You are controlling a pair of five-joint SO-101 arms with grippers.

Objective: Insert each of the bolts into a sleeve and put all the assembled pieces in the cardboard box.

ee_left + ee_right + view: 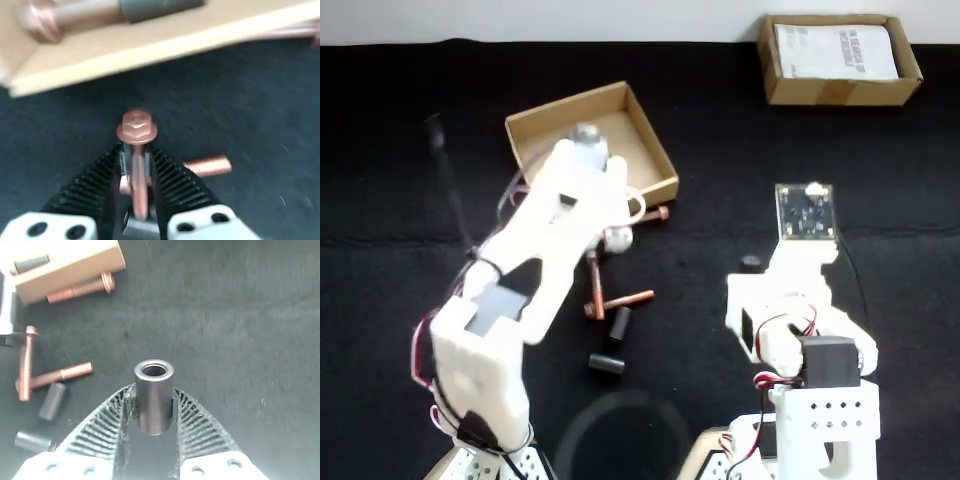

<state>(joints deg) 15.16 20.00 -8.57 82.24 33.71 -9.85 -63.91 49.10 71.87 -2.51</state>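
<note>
My left hand [136, 152] pinches the stiff, probably slippery bolt [136, 129] by its shank; my right hand [153, 392] clamps the sleeve [154, 405] mid-body.

Bright, even light falls from above in the high view. The white shell of the left arm [555, 225] is washed out almost to plain white, and so is the pale strip along the far edge. The black surface [720, 130] swallows the light and carries hardly any shadow; a faint pale ring [620, 398] shows on it near the arms' bases. In the wrist views the cardboard box [150, 50] wall glows bright, and the bolt [136, 127] head and the sleeve [154, 400] rim catch small highlights.
</note>
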